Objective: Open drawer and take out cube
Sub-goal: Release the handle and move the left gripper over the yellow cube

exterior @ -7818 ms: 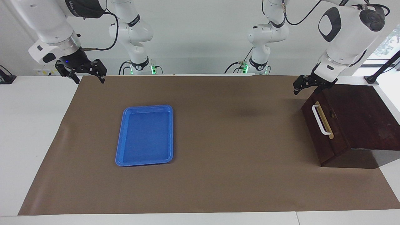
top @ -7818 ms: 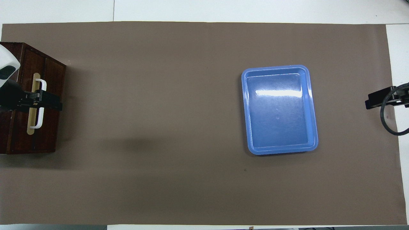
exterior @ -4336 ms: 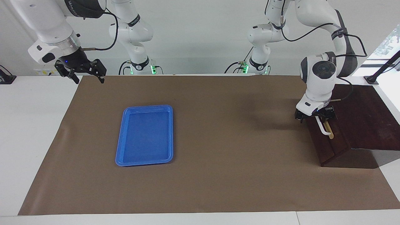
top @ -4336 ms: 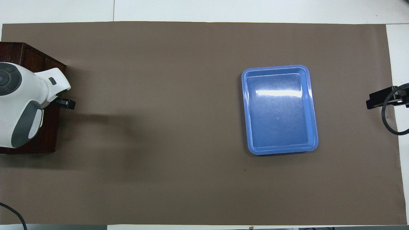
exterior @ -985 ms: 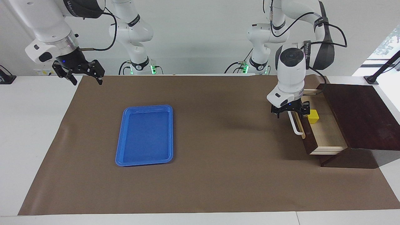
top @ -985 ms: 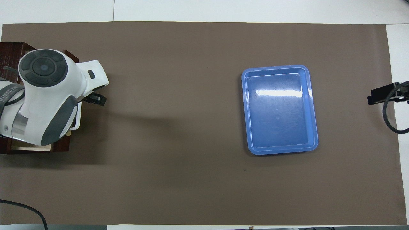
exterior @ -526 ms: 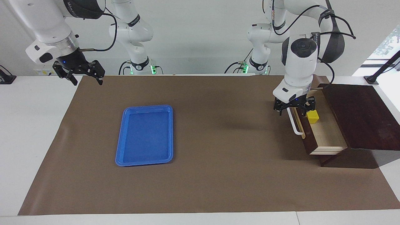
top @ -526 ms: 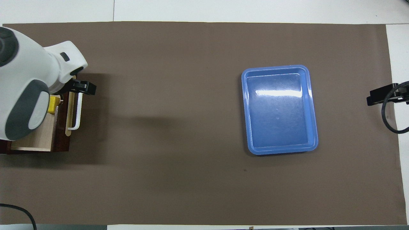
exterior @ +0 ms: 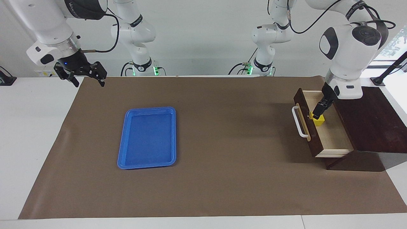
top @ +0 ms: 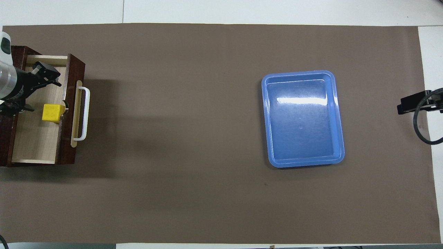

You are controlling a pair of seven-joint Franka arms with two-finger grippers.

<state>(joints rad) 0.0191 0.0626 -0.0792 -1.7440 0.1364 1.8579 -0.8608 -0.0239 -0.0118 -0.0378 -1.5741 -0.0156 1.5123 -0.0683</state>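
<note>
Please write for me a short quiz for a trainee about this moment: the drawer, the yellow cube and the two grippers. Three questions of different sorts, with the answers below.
1. True or false: the drawer is shut.
2. Where does the cube lie?
A. in the blue tray
B. in the drawer, beside its front panel
C. on the brown mat
3. Fill in: the ___ gripper is over the drawer's inside.

Key
1. False: it is pulled out and its pale inside shows.
2. B.
3. Left: the left gripper is just above the cube. The right gripper waits, open, at the right arm's end of the table.
</note>
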